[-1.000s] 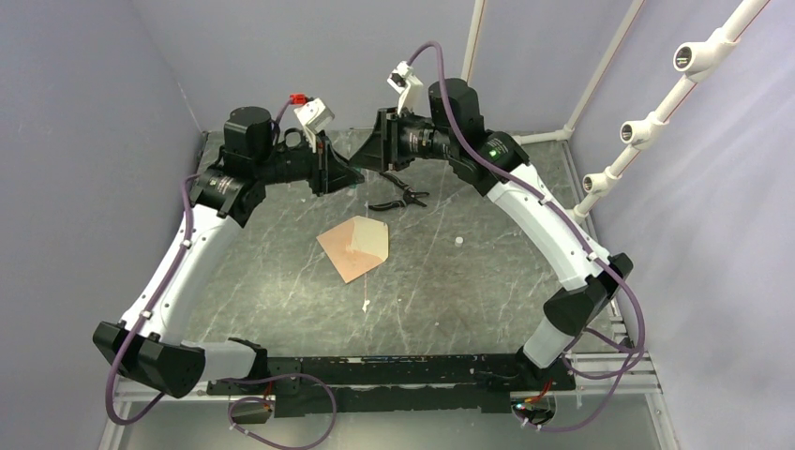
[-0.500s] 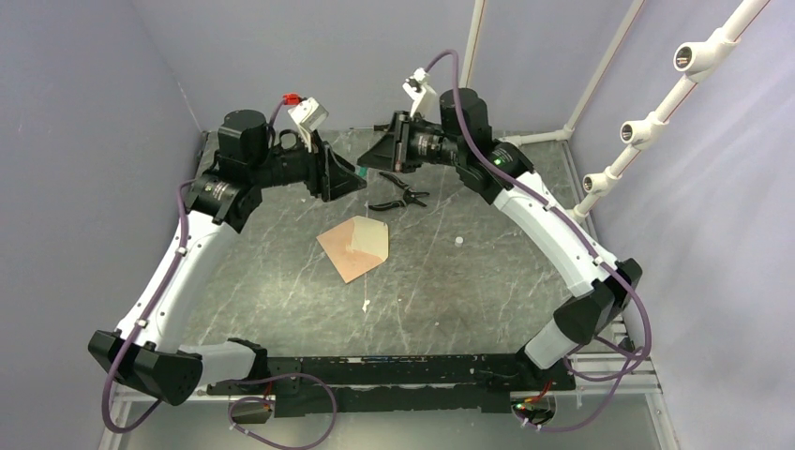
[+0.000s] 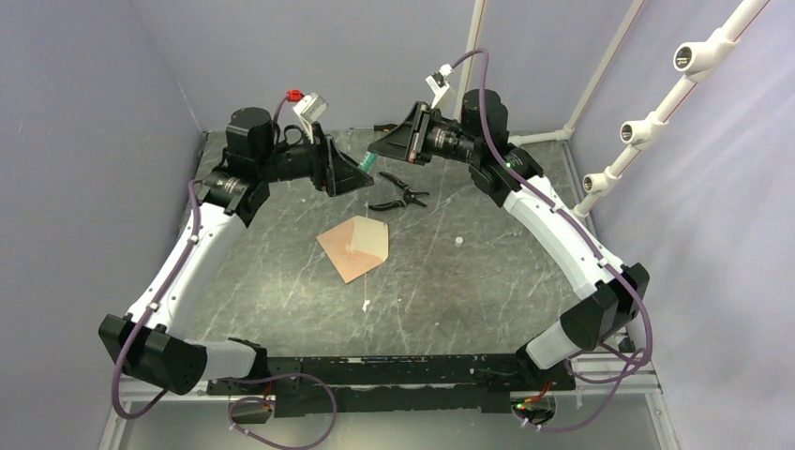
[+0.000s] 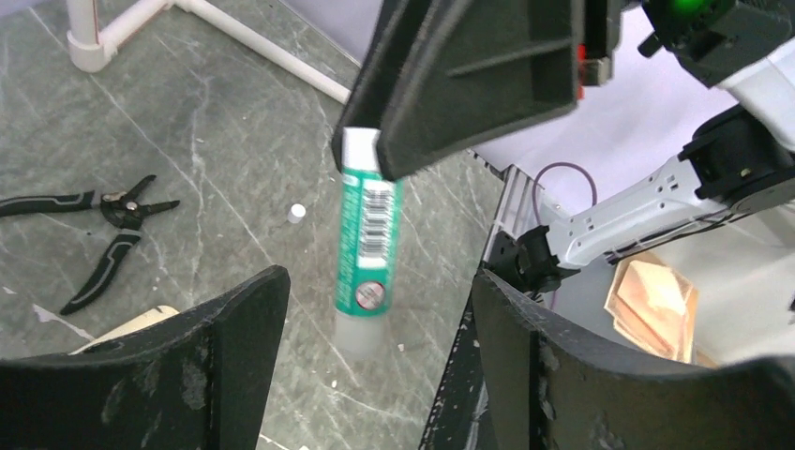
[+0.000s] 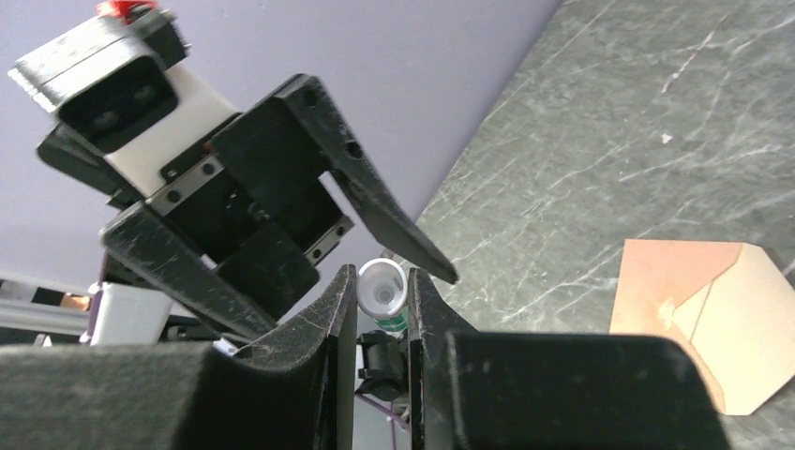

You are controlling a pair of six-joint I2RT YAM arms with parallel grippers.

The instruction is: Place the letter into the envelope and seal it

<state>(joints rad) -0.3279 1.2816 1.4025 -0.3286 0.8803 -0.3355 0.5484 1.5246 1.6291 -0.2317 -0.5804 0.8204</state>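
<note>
The envelope (image 3: 354,246) lies flat mid-table with its pointed flap (image 5: 741,347) open and showing a paler inside. The letter does not show as a separate sheet. Above the far side of the table my right gripper (image 3: 380,150) is shut on a green glue stick (image 3: 366,164); the stick's white end (image 5: 382,289) sits pinched between the fingers. My left gripper (image 3: 349,173) faces it, open. In the left wrist view the glue stick (image 4: 366,253) hangs free between the spread left fingers (image 4: 216,347), touching neither.
Black pliers (image 3: 398,194) lie on the table behind the envelope. A small white bit (image 3: 458,241) rests to the envelope's right and a thin white scrap (image 3: 365,302) in front of it. White pipe frames (image 3: 647,127) stand at the back right.
My left gripper has opened and let go of the glue stick. My right gripper has closed on the stick and drawn back slightly to the right, but the two grippers are still close together.
</note>
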